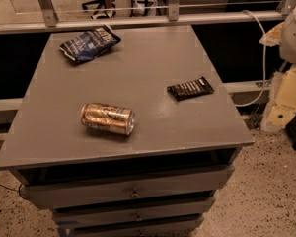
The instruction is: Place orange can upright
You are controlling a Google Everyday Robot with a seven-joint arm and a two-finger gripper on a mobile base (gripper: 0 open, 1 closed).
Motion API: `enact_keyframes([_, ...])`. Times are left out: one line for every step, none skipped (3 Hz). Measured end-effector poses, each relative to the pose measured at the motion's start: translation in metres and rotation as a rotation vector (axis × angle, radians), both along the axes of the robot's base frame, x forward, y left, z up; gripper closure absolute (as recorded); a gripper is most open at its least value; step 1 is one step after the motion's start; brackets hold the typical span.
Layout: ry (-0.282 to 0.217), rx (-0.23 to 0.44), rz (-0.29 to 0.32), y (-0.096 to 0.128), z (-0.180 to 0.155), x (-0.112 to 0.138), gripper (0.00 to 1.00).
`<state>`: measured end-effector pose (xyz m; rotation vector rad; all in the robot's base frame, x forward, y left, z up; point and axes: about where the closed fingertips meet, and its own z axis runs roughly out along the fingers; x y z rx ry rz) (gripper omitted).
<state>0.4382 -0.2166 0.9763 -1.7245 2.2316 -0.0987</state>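
An orange can (107, 118) lies on its side at the near left of a grey bench (153, 58). A blue chip bag (90, 43) rests far left and a black wrapper (190, 88) to the right. The gripper is in view at the right edge, but whether its jaws are released or clenched cannot be told.

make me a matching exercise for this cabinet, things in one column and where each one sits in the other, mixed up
Things
1. can
2. chip bag
3. bar wrapper
4. drawer

Places
A. far left corner of the top
B. below the top, at the front
C. right side of the top, lying flat
D. front left of the top, on its side

Pairs: 1-D, 2-A, 3-C, 4-B

The gripper is in view at the right edge.
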Motion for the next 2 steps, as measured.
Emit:
enact_keyframes([0.000, 0.000, 0.000, 0.0000, 0.0000, 0.0000, 0.00])
enact_keyframes([-0.008, 0.026, 0.012, 0.0099, -0.0020, 0.0039, 0.00])
